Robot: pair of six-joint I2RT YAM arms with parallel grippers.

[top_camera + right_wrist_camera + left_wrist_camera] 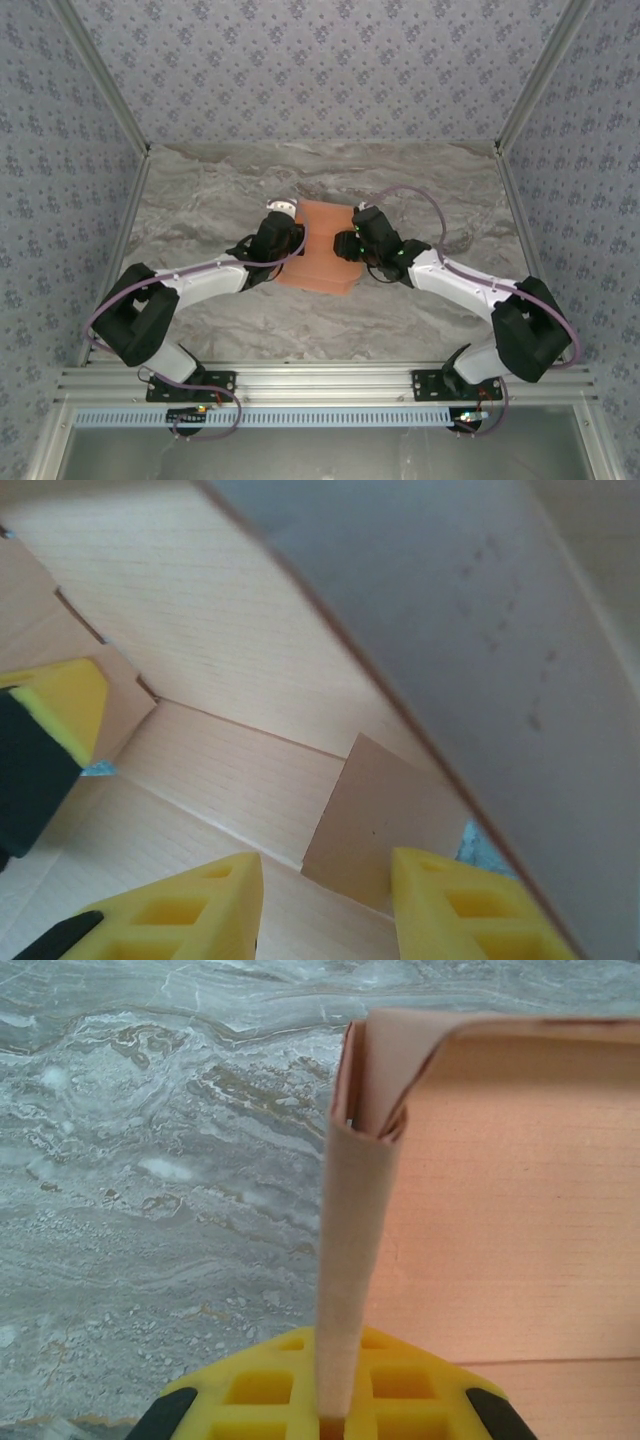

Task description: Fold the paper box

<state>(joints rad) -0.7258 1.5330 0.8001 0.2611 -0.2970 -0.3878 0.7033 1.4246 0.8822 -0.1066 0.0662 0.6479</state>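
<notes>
Left hand (335, 1422) is pinching the side wall (352, 1260) of the paper box (500, 1210) upright; released right hand (325, 905) is straddling the inner flap (372, 820) I am aiming to press flush.

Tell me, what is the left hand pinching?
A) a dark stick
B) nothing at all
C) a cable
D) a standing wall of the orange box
D: a folded wall of the box rises straight out from between the yellow fingers of the left hand.
</notes>
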